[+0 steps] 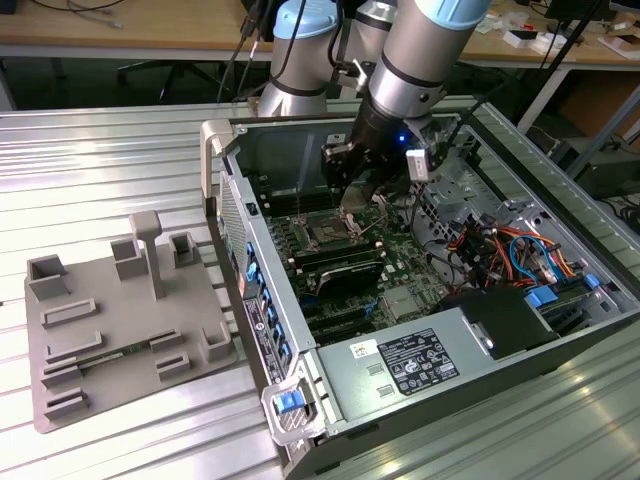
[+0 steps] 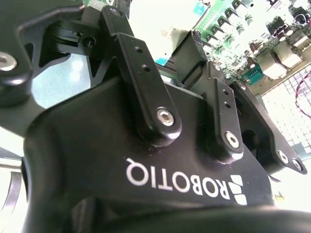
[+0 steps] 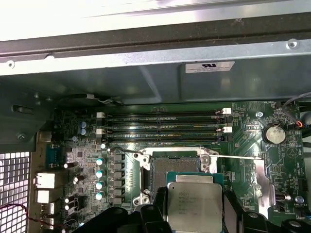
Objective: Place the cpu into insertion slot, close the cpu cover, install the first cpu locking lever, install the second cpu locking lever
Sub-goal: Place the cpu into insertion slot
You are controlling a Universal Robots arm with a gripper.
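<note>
On ribbed metal bench (image 1: 100,140) (desks (image 1: 150,30) behind), claw (image 1: 351,200) grips cpu (image 3: 195,204) over insertion slot (image 3: 175,166) in PC case (image 1: 290,150).

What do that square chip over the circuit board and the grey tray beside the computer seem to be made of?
The cpu: a silver-grey metal lid, matte with a dull sheen, on a greenish board rim. The grey tray: probably plastic, perhaps printed; uniform flat grey, no shine.

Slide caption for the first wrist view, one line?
The fingers hold the cpu close over the empty insertion slot on the green board.
</note>
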